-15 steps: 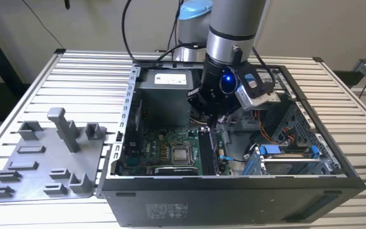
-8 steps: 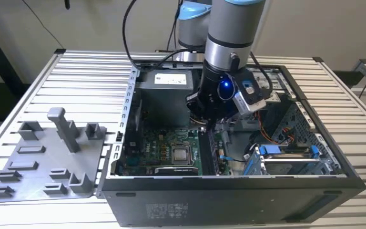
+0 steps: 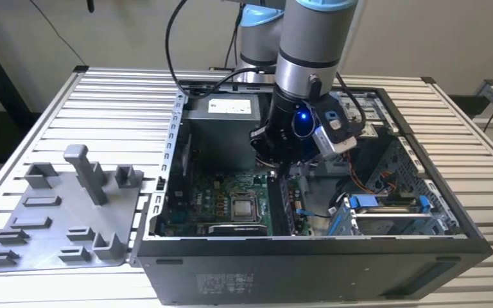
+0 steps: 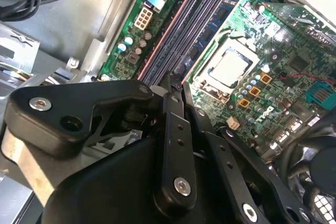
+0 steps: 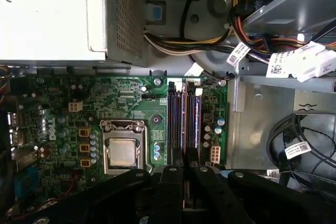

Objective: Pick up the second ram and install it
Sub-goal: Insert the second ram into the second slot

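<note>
Claw [image 5: 185,174] grips second ram [image 5: 184,129] over motherboard slots [image 5: 176,114].

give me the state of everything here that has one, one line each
end effector: inside the open case, down over the memory slots
second ram: standing edge-on in the slots, held in the end effector
computer case: side panel off, lying flat on the table
processor socket: chip bare, no cooler on it
grey holder tray: beside the case, no stick in it
</note>
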You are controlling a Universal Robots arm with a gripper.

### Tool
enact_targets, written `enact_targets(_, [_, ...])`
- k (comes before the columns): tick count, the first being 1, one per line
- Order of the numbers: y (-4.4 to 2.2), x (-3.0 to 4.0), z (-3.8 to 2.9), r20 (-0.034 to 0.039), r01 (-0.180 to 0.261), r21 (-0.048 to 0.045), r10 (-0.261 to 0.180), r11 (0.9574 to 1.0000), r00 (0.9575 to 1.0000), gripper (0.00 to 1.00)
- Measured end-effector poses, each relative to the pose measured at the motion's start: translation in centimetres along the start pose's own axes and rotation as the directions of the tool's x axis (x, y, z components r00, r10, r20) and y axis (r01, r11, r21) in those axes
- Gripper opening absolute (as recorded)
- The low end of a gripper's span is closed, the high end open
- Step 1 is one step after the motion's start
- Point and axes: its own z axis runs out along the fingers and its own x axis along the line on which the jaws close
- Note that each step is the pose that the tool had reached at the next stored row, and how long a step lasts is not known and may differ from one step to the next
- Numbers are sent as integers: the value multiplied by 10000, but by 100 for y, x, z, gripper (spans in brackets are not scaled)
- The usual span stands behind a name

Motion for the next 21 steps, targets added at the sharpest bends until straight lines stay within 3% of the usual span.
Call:
enact_targets(7, [1, 1, 11, -5, 0, 14, 0, 10000, 10000, 14])
enact_targets(18, [-4, 3, 148, -150, 4, 26, -4, 10000, 9999, 14])
enact_targets(21, [-5, 4, 149, -167, 5, 27, -5, 10000, 9999, 14])
